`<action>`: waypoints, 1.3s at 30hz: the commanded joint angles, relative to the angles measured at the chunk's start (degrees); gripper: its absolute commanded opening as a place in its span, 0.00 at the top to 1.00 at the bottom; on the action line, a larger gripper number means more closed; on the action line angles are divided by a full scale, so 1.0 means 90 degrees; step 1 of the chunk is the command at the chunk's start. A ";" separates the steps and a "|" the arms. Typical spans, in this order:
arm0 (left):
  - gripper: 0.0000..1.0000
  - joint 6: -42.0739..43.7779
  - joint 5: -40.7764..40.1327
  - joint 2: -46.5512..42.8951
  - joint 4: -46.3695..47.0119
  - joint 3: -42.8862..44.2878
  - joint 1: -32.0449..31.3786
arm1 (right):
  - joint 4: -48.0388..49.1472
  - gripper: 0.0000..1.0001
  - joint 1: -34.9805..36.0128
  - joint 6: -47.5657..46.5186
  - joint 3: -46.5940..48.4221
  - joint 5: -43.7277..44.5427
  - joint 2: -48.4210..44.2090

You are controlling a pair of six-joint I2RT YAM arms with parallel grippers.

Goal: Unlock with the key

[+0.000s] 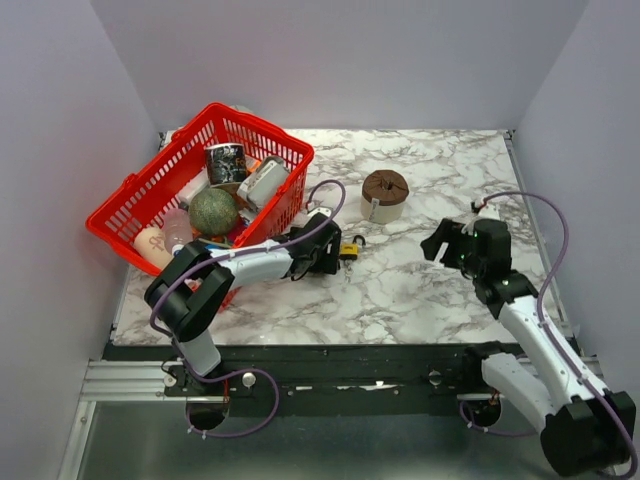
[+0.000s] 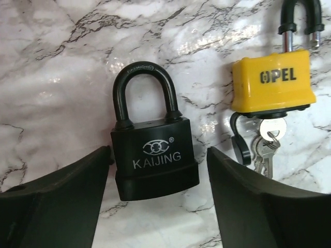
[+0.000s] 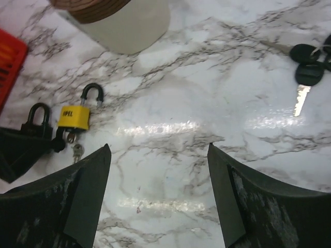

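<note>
A black padlock point(image 2: 154, 157) marked KAIJING lies flat on the marble table, its body between the fingers of my open left gripper point(image 2: 158, 155); the fingers do not touch it. A yellow padlock point(image 2: 272, 85) lies just to its right, with silvery keys point(image 2: 266, 144) hanging from its underside. The key point(image 3: 305, 72), black-headed with a silvery blade, lies on a small ring at the upper right of the right wrist view. My right gripper point(image 3: 158, 150) is open and empty above bare marble, well short of it. From above I see the left gripper point(image 1: 328, 256), the yellow padlock point(image 1: 350, 249) and the right gripper point(image 1: 442, 245).
A red basket point(image 1: 130, 200) full of several objects stands at the back left, close behind my left arm. A brown-topped white roll point(image 1: 384, 195) stands mid-table behind the padlocks and shows at the top of the right wrist view point(image 3: 124, 26). Walls enclose the table on three sides.
</note>
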 commanded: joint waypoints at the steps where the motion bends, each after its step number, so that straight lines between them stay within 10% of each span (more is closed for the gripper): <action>1: 0.06 0.0221 0.0259 -0.0180 -0.0180 0.0235 -0.0003 | 0.0252 0.16 -0.0696 -0.0373 0.0650 -0.0295 0.0847; 22: 0.01 0.1687 0.1724 -0.0904 -0.2857 0.3418 -0.0374 | -0.0197 0.22 -0.2425 -0.0901 0.2877 0.0682 0.4793; 39: 0.01 0.1579 0.1841 -0.1450 -0.1392 0.1905 -0.0696 | -0.0891 0.34 -0.2425 -0.1311 0.3776 0.0868 0.6171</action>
